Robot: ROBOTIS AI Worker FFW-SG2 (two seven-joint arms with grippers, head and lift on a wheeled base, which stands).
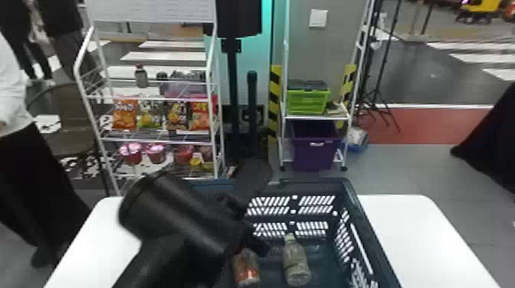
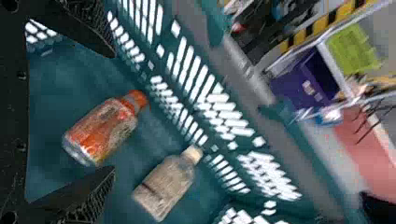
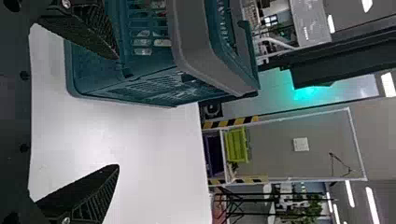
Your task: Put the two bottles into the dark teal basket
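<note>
Head view: the basket [image 1: 310, 185] holds an orange bottle [image 1: 246, 268] and a beige bottle [image 1: 296, 262].

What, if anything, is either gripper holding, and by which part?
Nothing: the left gripper and right gripper are open; the orange plastic bottle and beige plastic bottle lie in the dark teal basket.

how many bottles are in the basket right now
2. The orange bottle lies on the basket's floor, and the pale bottle lies to its right. The left arm covers part of the basket in the head view, so another may be hidden.
</note>
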